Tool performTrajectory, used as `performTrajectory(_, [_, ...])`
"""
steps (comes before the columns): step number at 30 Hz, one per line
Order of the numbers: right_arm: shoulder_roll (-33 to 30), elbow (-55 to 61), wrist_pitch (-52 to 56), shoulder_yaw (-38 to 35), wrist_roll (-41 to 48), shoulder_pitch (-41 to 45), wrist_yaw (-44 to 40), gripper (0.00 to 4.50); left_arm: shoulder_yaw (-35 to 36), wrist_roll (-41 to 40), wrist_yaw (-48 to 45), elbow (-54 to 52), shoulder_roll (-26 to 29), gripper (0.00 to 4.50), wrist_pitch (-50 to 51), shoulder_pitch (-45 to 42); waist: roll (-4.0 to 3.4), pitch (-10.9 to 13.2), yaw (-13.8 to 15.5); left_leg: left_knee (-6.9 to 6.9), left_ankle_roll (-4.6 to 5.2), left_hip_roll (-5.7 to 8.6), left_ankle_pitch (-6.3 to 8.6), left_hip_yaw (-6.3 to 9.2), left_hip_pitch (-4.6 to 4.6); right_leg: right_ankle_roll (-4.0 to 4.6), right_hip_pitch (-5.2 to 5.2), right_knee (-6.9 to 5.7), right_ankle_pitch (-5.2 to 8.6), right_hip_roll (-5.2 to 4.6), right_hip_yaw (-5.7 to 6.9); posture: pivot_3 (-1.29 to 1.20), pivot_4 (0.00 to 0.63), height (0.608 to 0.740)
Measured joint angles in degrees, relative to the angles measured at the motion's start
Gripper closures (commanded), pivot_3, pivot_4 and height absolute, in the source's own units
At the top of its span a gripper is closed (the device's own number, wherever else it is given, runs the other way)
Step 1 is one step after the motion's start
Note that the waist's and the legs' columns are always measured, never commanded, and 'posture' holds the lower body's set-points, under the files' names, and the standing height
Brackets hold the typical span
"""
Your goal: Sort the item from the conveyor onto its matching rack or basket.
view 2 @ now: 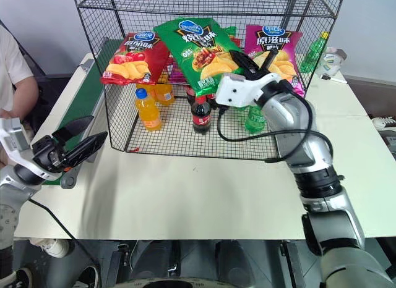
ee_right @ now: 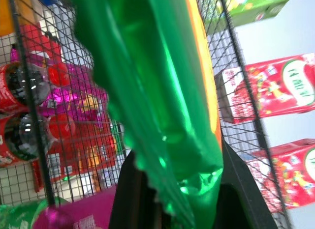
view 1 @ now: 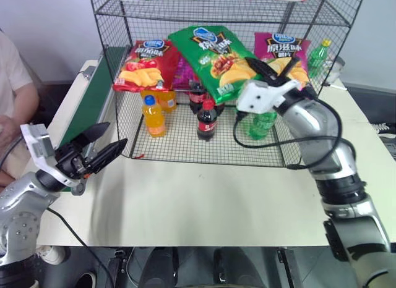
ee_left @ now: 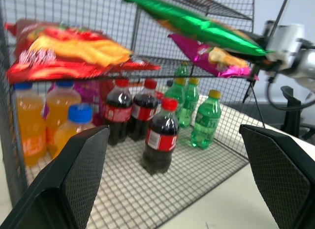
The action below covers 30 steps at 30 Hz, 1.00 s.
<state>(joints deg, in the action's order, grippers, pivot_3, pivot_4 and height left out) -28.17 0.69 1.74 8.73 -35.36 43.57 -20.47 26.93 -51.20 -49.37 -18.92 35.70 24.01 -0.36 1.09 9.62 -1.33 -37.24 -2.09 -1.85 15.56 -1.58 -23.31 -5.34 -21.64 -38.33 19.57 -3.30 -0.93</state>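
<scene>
Green bag carried to the crisp shelf

Nearest, the left gripper waits with jaws wide and empty beside the conveyor. Farther, the right gripper is closed on the edge of the green crisp bag, holding it at the black wire rack between the red bag and pink bag, probably its matching tier. The right wrist view shows the pinched seam; the left wrist view shows the bag from the side.
</scene>
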Motion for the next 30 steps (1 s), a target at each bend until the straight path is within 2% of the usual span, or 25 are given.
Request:
performTrajectory(13, [6.5,-2.0,16.5,2.4,-2.3,0.3,1.6,4.29,-3.3,7.1,-0.4,-2.1,0.2,0.00,-4.3,0.5,0.00,0.0,0.1,0.00,0.00,0.02,0.00,-0.02,-0.09,0.00,-0.16,-0.14,0.00,0.00,-0.02,0.00,0.150,0.739])
performTrajectory(30, [8.5,-4.4,20.8,4.7,-2.7,2.3,3.8,4.29,-5.9,10.8,-1.4,-2.0,-0.3,0.00,-7.1,0.2,0.00,0.0,-0.5,-0.01,-0.02,0.01,-0.01,-0.03,-0.09,0.00,-0.22,-0.27,0.00,0.03,-0.05,0.00,0.150,0.739])
